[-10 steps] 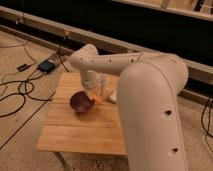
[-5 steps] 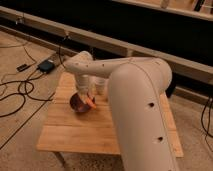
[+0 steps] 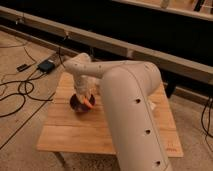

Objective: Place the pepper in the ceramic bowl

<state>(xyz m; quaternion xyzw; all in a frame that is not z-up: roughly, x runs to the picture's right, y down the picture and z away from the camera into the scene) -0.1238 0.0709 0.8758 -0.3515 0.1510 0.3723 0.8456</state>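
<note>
The dark maroon ceramic bowl sits on the left middle of the wooden table. My gripper hangs from the big white arm right over the bowl. It is starting to let go of the small orange pepper, which pokes out at the bowl's right edge, just above the rim. The gripper hides part of the bowl.
My white arm covers the middle and right of the table. Black cables and a small black box lie on the floor to the left. A low dark wall with a rail runs behind the table.
The gripper has moved left with the pepper, from beside the bowl's right side to over the bowl. The bowl has not moved.
</note>
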